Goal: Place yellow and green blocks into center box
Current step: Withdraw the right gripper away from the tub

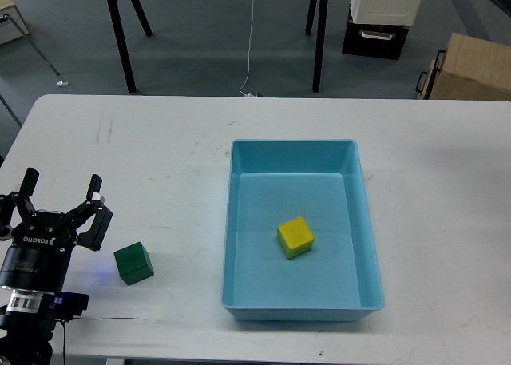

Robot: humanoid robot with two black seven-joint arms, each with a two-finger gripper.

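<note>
A yellow block (295,238) lies inside the light blue box (239,221) near its middle. A green block (132,263) sits on the white table to the left of the box. My left gripper (61,209) is open and empty at the lower left, its fingers pointing away from me, a short way left of and above the green block and apart from it. My right gripper is out of view, and only a small part of my right arm shows at the top right corner.
The white table (160,165) spreads around the box. Beyond its far edge stand black stand legs (120,37), a white and black case (383,17) and a cardboard box (467,69) on the grey floor.
</note>
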